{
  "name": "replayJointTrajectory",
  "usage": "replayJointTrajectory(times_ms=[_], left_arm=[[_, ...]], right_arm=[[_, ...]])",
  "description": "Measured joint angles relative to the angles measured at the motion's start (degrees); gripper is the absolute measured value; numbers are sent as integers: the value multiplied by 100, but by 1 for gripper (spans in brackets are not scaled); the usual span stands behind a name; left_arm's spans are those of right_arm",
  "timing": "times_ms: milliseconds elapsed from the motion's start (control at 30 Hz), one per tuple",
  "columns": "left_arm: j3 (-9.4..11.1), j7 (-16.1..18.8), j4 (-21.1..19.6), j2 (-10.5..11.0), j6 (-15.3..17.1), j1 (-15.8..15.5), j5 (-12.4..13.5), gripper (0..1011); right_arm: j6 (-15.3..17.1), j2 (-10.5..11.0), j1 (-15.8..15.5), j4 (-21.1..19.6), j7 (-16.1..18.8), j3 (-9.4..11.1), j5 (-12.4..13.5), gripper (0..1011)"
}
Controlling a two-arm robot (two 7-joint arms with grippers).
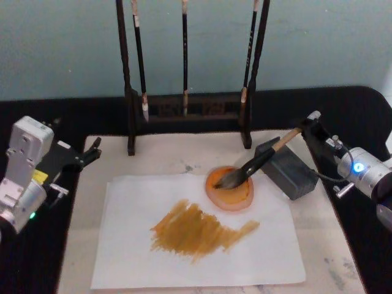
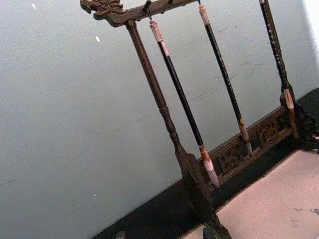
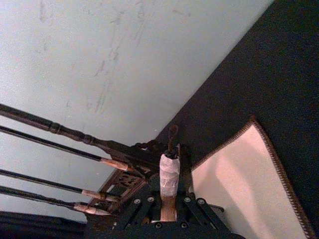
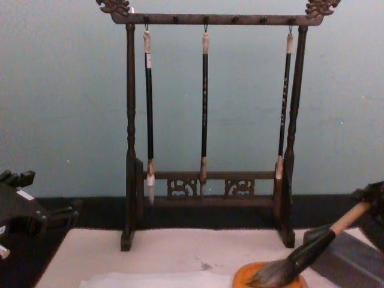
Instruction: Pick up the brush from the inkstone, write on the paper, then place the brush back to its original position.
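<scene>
- The brush is held by its whitish handle end in the right gripper, whose fingers are clamped on it near the right edge of the felt mat.
- Its bristles are seen resting in the orange dish at the paper's far right corner.
- The handle's grasped end is partly hidden by the fingers.
- The left gripper is parked off the mat's left edge; it is wide open.

brush rack, thin brushes, felt mat
</scene>
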Motion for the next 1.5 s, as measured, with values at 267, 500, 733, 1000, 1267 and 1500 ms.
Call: replayJointTrajectory(times_ms=[267,500,733,1000,1267,1500], left_arm=[[0,0,0,0,0,0,0,1010],[0,0,0,0,0,0,0,1010],[0,0,0,0,0,0,0,1010],[0,0,0,0,0,0,0,1010],[0,0,0,0,0,0,0,1010],[0,0,0,0,0,0,0,1010]], right_arm=[[-56,3,-25,-4,-78,-27,170,154],[-93,65,8,17,-64,-122,222,155],[-114,162,68,50,56,-259,230,155],[-106,180,87,65,102,-288,230,155],[-105,171,77,57,85,-272,229,247],[-105,166,73,53,73,-265,228,467]])
